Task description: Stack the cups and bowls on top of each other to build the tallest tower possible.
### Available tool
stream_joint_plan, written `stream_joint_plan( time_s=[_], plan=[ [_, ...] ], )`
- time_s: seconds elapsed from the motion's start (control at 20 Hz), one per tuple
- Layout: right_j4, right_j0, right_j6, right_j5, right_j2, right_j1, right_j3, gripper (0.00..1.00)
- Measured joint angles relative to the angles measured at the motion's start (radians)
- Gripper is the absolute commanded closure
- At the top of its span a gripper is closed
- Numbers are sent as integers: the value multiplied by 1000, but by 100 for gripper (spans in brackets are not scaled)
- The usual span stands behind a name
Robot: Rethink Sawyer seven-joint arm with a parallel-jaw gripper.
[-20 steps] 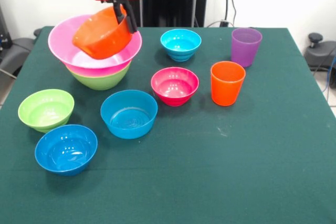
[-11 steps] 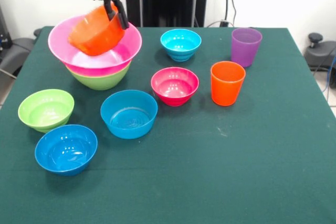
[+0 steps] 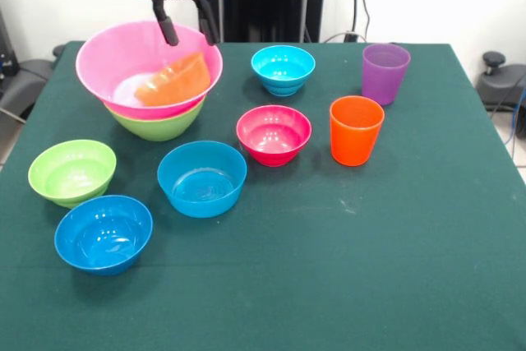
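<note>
One orange bowl (image 3: 173,80) lies tilted, released by our spread gripper (image 3: 187,29); light, slick, best rim-pinched.

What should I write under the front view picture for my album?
Open pincer hovers above the orange bowl lying tilted in the pink bowl.

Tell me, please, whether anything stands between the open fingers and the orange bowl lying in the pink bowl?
Nothing visible does. The gripper hangs open right above the pink bowl, and the orange bowl lies tilted inside it with only air between them.
</note>
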Motion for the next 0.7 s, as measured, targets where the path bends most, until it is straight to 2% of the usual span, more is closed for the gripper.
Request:
stream_joint_plan(
  time_s=[0.7],
  plan=[
    [0,2,0,-1,6,10,2,0]
  ],
)
